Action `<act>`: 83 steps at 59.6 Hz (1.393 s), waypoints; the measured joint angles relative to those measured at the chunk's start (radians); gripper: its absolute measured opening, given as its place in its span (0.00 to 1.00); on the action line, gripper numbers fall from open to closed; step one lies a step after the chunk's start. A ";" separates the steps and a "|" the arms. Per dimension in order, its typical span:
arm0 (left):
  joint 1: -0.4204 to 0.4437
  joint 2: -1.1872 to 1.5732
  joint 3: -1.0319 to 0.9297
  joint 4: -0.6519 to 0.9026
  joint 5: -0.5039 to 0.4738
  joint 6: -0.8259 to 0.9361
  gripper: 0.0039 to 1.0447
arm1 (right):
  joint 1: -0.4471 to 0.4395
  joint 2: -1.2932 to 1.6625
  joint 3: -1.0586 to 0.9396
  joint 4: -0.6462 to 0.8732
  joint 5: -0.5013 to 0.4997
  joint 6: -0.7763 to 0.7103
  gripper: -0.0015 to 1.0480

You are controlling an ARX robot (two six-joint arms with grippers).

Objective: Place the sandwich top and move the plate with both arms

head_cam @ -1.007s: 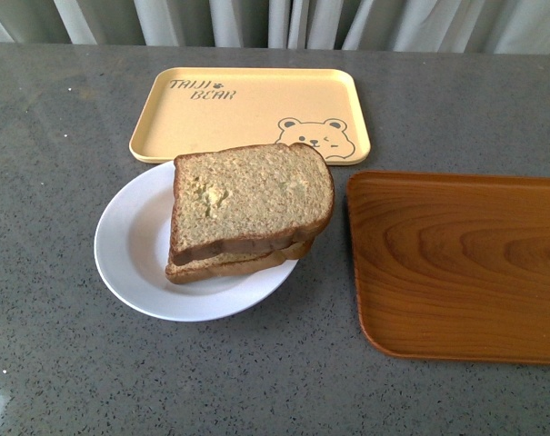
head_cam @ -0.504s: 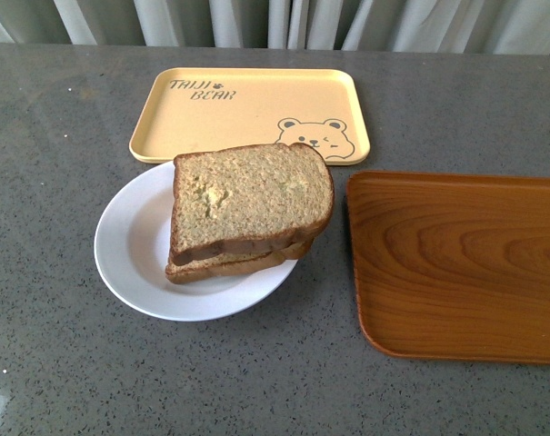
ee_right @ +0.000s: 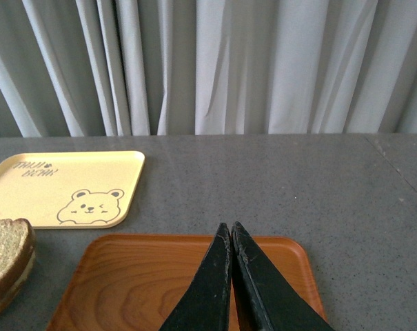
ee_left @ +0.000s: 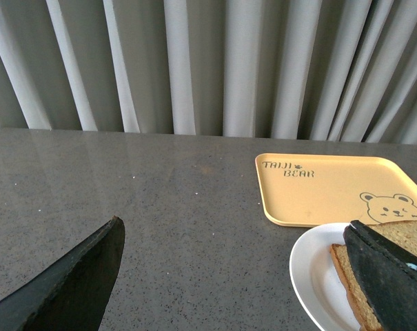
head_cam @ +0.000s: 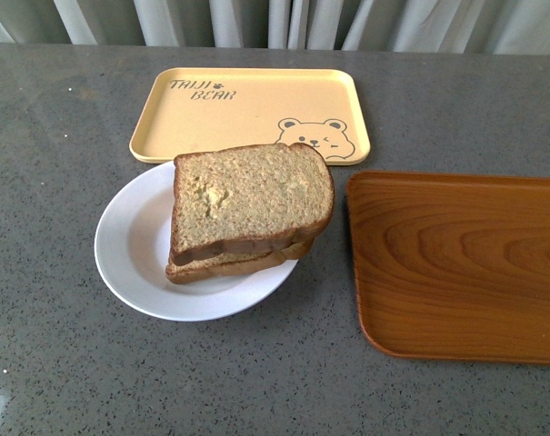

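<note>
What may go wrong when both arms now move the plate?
1. The sandwich top lies skewed on the lower slice and may slide off if the plate tilts.
2. The bread overhangs the plate's rim toward the wooden tray, leaving the shut right gripper little bare rim to grasp.

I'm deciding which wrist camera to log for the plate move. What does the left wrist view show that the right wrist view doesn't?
Only the left wrist view shows the white plate and the left gripper, its jaws wide apart. Only the right wrist view shows the brown wooden tray and the right gripper, its jaws shut together with nothing between them. Both show the yellow tray, part of the sandwich, the grey table and the curtain.
</note>
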 joint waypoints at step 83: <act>0.006 0.008 0.003 -0.013 0.026 -0.013 0.92 | 0.000 -0.364 0.000 -0.368 0.000 -0.002 0.61</act>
